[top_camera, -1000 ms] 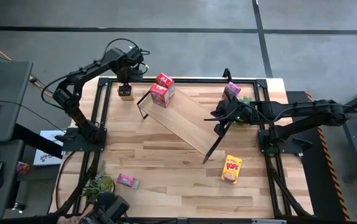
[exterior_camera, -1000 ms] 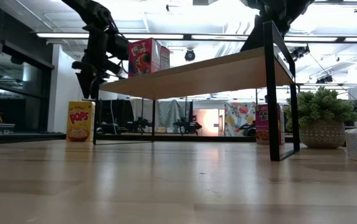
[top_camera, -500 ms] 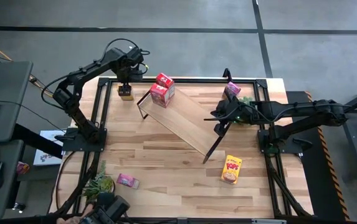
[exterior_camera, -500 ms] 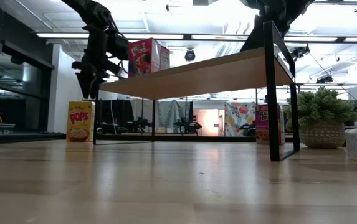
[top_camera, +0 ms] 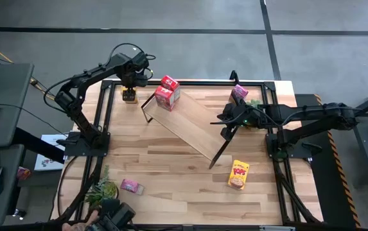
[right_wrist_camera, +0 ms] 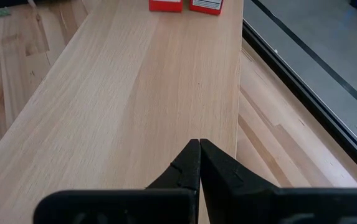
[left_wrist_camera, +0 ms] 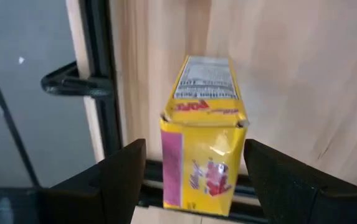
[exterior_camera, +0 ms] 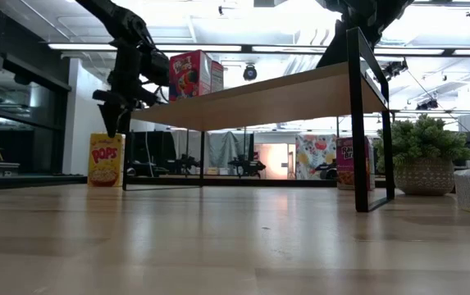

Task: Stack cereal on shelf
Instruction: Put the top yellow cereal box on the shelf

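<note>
The shelf (top_camera: pixel 185 122) stands diagonally across the far half of the table (top_camera: pixel 171 173), one black end frame near the far-left corner, the other pointing toward the right middle. Two red cereal boxes (top_camera: pixel 166 93) stand side by side at the shelf's far-left end, close to its edge; the rest of the board is bare wood (the right wrist view shows the run of it, with the red boxes (right_wrist_camera: pixel 185 5) at the far end).

The left gripper (top_camera: pixel 130 92) hangs over the table's far-left corner, fingers spread wide on either side of a yellow cereal box (left_wrist_camera: pixel 204 155) without touching it. That box stands just inside the table's black edge rail, upright in the low view (exterior_camera: pixel 106 160).

The right gripper (right_wrist_camera: pixel 199 163) rests low above the shelf's near-right end, fingers pressed together and holding nothing. A pink cereal box (top_camera: pixel 239 92) stands just behind the right arm, beside a potted plant (exterior_camera: pixel 420 160).

A second yellow cereal box (top_camera: pixel 238 174) lies flat on open tabletop toward the near right, well apart from the shelf. A small pink box (top_camera: pixel 131 187) lies near the front-left edge, next to another plant (top_camera: pixel 102 189). The middle of the near table is open.
</note>
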You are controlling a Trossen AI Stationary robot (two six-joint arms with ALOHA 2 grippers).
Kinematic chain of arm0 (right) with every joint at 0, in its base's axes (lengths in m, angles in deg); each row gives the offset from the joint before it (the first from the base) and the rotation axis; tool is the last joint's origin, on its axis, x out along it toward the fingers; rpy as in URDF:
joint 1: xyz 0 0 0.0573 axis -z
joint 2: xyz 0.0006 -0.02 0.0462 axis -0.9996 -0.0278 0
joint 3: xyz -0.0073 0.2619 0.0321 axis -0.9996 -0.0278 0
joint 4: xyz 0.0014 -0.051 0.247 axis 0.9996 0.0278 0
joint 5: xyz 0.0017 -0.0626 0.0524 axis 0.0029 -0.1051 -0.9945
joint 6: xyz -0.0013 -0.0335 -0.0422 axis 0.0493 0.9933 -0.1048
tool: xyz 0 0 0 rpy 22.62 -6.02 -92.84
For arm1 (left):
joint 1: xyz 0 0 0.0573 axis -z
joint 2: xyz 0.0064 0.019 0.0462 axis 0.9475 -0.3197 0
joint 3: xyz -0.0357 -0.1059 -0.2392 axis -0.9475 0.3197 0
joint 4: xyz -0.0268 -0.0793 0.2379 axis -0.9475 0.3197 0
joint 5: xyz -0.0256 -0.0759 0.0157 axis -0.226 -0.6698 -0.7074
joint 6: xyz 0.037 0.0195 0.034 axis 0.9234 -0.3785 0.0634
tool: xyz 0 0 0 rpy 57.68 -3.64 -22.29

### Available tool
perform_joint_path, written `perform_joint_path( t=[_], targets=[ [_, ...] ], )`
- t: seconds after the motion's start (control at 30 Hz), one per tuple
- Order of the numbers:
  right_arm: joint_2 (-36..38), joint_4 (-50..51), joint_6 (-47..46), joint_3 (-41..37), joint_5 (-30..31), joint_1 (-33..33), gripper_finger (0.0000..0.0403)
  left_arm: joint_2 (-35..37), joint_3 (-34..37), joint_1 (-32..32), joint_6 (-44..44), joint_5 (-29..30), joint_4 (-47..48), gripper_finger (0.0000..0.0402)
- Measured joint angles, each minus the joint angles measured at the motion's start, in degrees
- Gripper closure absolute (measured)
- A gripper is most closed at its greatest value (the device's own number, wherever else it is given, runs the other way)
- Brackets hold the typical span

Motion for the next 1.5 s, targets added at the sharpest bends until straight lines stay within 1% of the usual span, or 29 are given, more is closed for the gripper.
perform_joint_path(
  t=[0.1,0.3,0.6,0.73,0.87,1.0,1.2,1.27,1.33,1.43,1.5],
  targets=[
    [0.00,0.00,0.00,0.00,0.01,0.00,0.0402,-0.21,0.00,-0.06,0.27,-0.70,-0.02,0.0140],
    [0.00,-0.02,-0.15,0.00,0.00,0.00,0.0402,-2.56,0.00,-0.15,-0.22,1.20,0.38,0.0140],
    [0.00,-0.02,-0.17,0.00,-0.01,0.00,0.0402,-6.66,0.00,-0.39,-0.65,1.47,1.00,0.0140],
    [0.00,-0.02,-0.17,0.00,-0.01,0.00,0.0402,-7.10,0.00,-0.37,-0.67,2.99,1.30,0.0140],
    [0.00,-0.02,-0.17,0.00,-0.01,0.00,0.0402,-7.10,0.00,-0.37,-0.69,3.13,1.71,0.0144],
    [0.00,-0.02,-0.17,0.00,-0.01,0.00,0.0402,-7.10,0.00,-0.37,-0.71,3.15,1.73,0.0174],
    [0.00,-0.03,-0.17,0.00,-0.01,0.00,0.0402,-7.10,0.00,-0.33,-0.75,3.70,1.90,0.0251],
    [0.02,-0.02,-0.17,0.00,-0.01,0.00,0.0402,-7.10,0.00,0.09,-1.64,6.27,2.29,0.0272],
    [0.00,-0.04,-0.17,0.00,-0.01,0.00,0.0402,-7.10,-0.18,0.62,-2.47,10.51,3.34,0.0287],
    [0.02,-0.08,-0.17,0.00,-0.01,0.00,0.0402,-7.10,-2.07,1.77,-4.91,16.06,7.55,0.0295],
    [0.01,-0.21,-0.10,0.00,-0.02,0.00,0.0402,-7.10,-4.44,2.83,-6.99,17.85,10.85,0.0293]
  ],
)
